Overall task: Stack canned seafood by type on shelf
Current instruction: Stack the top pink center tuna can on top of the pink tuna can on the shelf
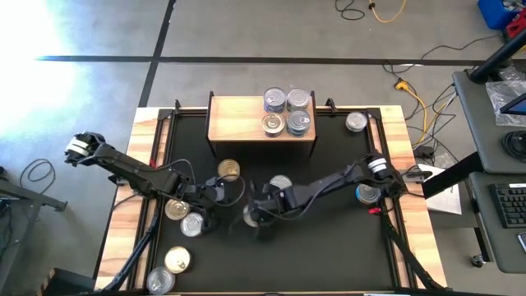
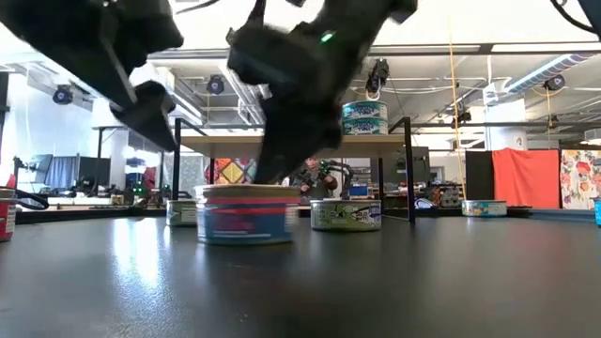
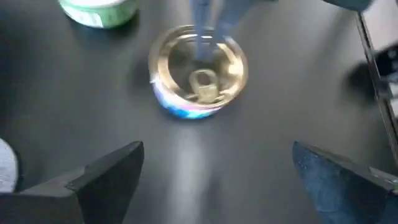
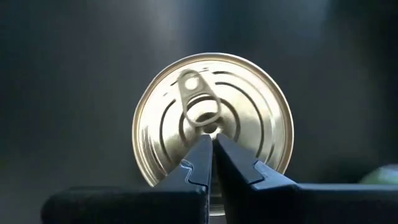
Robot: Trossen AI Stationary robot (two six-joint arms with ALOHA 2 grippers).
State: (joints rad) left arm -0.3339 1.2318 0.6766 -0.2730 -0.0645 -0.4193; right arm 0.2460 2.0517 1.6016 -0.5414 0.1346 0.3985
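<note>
The short round gold-lidded tin [image 3: 198, 78] lay ahead of the left gripper [image 3: 217, 177], jaws spread, which needed centring before closing, while the right gripper [image 4: 211, 144], jaws pressed together, hovered over the same tin.

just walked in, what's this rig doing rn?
Two arms are sorting seafood tins onto the small wooden shelf; four tins already sit at its right end. The left gripper hangs open over a gold-lidded tin on the black table, nothing gripped yet. The right gripper is shut, its tips over the same tin. Other tins lie loose around the table.
</note>
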